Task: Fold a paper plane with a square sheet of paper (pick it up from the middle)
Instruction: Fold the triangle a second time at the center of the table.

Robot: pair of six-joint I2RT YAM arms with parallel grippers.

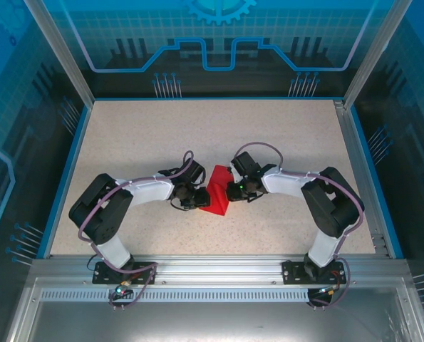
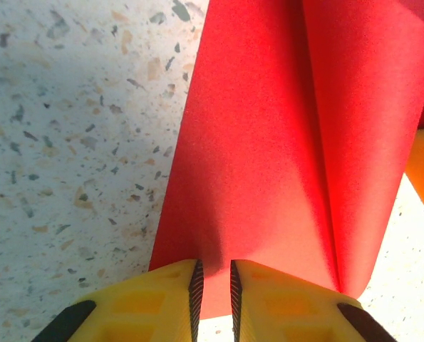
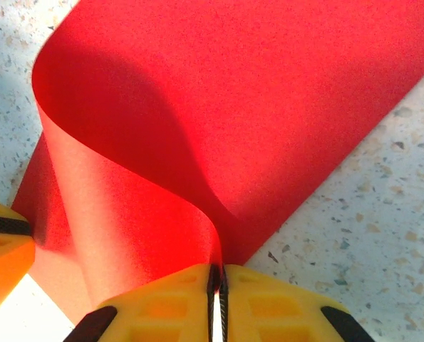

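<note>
The square sheet of paper (image 1: pixel 216 192), bright red, lies partly curled at the table's middle between both grippers. In the right wrist view the sheet (image 3: pixel 233 85) rises from the table in a curved loop, and my right gripper (image 3: pixel 217 272) is shut on the loop's edge. In the left wrist view the sheet (image 2: pixel 269 142) lies with a long crease-like ridge, and my left gripper (image 2: pixel 215 269) stands over its near edge with a narrow gap between the jaws. From above, the left gripper (image 1: pixel 197 196) touches the paper's left side and the right gripper (image 1: pixel 233 189) its right side.
The speckled beige table (image 1: pixel 197 128) is ringed by a blue rim and metal posts (image 1: pixel 58 50). An aluminium rail (image 1: pixel 212 267) carries both arm bases at the near edge. The other gripper's yellow finger (image 3: pixel 1 249) shows at the right wrist view's left edge.
</note>
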